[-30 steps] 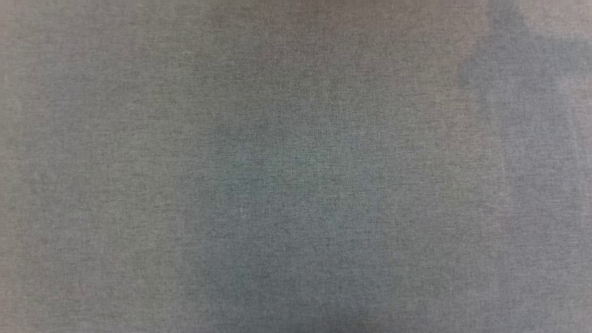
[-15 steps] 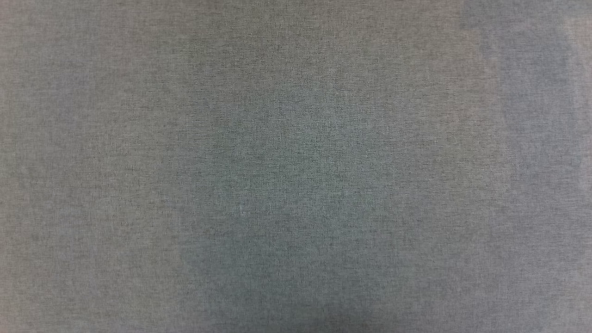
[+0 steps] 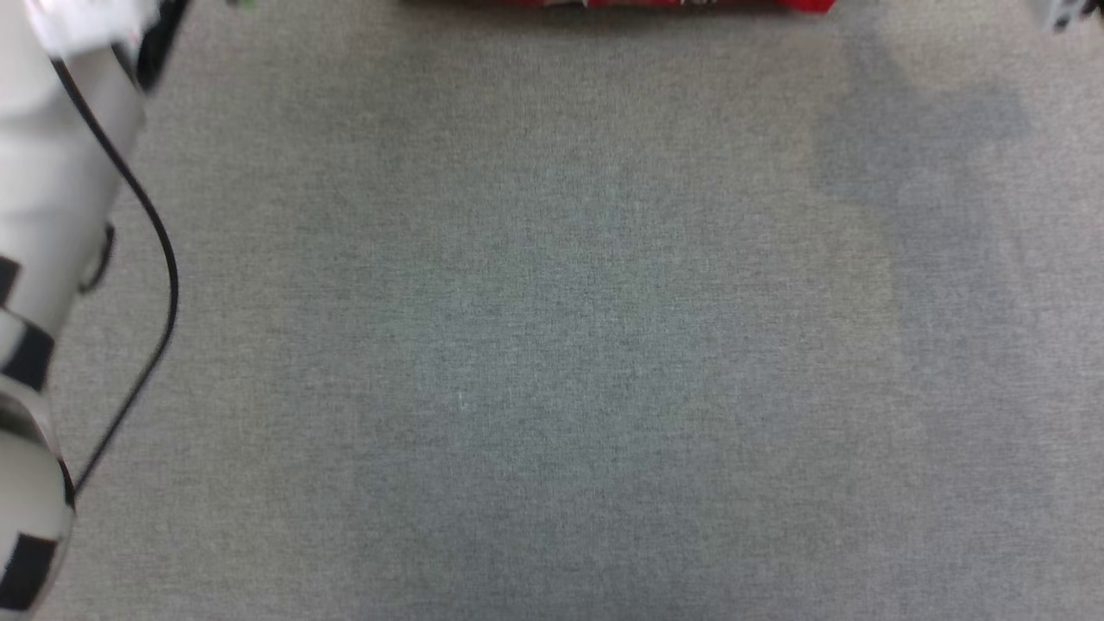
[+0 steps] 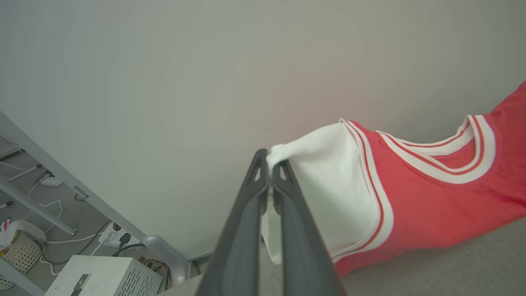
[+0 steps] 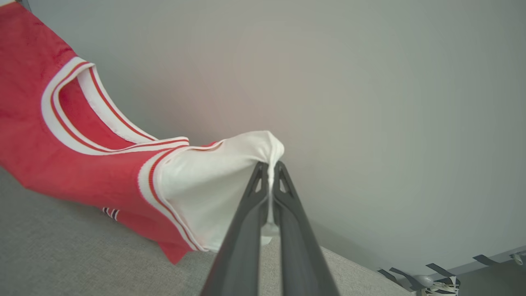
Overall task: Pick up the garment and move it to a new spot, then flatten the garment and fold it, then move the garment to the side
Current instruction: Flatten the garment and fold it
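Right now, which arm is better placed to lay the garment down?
Neither alone, so probably both together. The left end effector is shut on one white sleeve and the right end effector on the other, with the garment spread between them.

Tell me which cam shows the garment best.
Right wrist view, narrowly: the garment is close up, with white sleeve, striped collar and red body. Left wrist view gives much the same from the other sleeve. Head view has a red strip at its top edge.

Red garment held aloft, white sleeves pinched.
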Motion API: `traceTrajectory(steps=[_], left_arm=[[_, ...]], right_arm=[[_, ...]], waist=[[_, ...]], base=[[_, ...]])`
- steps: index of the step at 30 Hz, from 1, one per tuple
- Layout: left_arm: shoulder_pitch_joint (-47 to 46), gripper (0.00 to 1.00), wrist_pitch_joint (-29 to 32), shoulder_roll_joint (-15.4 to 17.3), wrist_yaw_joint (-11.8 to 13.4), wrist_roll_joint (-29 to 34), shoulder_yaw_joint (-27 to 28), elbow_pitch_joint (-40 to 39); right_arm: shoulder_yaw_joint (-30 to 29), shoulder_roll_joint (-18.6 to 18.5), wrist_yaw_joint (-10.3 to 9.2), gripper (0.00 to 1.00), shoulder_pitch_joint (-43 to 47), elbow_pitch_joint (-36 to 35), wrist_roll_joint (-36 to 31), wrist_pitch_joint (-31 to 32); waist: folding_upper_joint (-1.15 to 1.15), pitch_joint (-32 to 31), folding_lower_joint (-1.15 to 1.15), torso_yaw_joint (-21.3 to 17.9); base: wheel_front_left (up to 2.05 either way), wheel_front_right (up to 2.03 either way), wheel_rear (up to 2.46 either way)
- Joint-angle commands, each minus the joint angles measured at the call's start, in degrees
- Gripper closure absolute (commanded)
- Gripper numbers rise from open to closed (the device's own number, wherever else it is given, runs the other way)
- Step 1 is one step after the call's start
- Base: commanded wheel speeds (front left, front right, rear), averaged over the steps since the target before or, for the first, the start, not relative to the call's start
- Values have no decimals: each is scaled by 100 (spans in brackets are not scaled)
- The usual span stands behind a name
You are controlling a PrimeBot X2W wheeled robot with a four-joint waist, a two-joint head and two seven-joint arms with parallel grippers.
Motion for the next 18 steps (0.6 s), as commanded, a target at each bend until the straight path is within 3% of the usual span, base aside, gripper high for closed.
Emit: traceTrajectory(steps=[1, 8, 13, 18], left_arm=[[369, 100, -79, 53, -13, -96, -7, -80], [2122, 100, -185, 360, 100, -388, 54, -696], [3466, 100, -199, 667, 401, -612, 170, -1363], [4728, 100, -201, 1010, 798, -805, 191, -2066]], right_arm=[[121, -77, -4, 100, 307, -114, 139, -85], [576, -611, -4, 100, 1735, -911, 644, -274], [645, -993, -4, 100, 2857, -1485, 823, -258], [304, -1274, -4, 100, 4018, -1931, 946, -188]], waist=[[22, -372, 0, 15], [22, -1009, 0, 33], [22, -1386, 0, 26], [22, -1630, 0, 8]], base=[[0, 0, 0], [0, 0, 0], [0, 0, 0], [0, 0, 0]])
